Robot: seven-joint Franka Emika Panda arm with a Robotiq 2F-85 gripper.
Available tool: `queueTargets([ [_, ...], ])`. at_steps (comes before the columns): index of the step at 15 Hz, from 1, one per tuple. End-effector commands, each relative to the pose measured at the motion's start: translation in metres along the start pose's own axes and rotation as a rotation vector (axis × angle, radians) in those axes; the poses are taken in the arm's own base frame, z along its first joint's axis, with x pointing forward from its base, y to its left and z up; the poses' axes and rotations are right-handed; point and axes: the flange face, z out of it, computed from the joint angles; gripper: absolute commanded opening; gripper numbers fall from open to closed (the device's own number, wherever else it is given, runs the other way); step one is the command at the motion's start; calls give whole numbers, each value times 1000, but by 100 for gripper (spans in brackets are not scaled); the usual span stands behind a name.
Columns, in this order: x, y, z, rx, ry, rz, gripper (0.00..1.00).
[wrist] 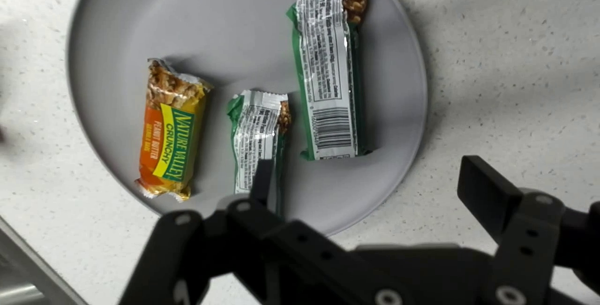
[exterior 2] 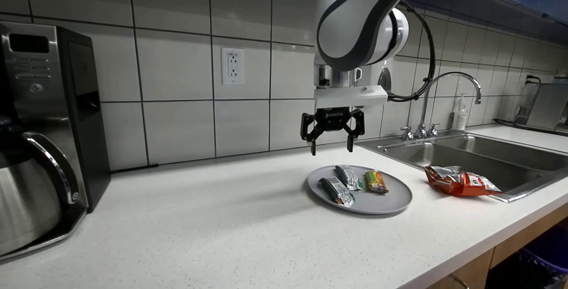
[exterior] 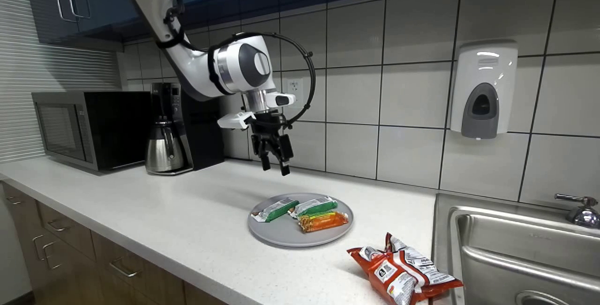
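My gripper [exterior: 275,167] hangs above the counter with its jaws apart and nothing between them. Below it, a round grey plate [exterior 2: 390,202] holds three wrapped bars. One is an orange and yellow bar [wrist: 171,136]; beside it lies a green bar [wrist: 258,141] with its silver back up. A second green bar [wrist: 328,70], barcode showing, rests near the plate's edge. In the wrist view the left finger [wrist: 262,178] covers part of the middle bar, while the right finger [wrist: 487,192] appears over the counter. Both exterior views show a gap between fingertips and plate.
A red chip bag [exterior: 403,272] lies on the counter between the plate and the steel sink [exterior: 443,249]. Toward the opposite end stand a coffee maker [exterior: 201,127] and a microwave [exterior: 122,127]. The tiled wall [exterior 2: 177,129] runs close behind the gripper.
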Motion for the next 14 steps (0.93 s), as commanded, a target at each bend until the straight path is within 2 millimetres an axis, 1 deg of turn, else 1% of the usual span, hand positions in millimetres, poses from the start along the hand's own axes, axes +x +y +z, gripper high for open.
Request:
queueTargets([
  [1, -18, 12, -19, 24, 11, -69, 100],
  [6, -35, 21, -31, 76, 21, -192, 100],
  [14, -64, 35, -51, 248, 26, -400, 100],
])
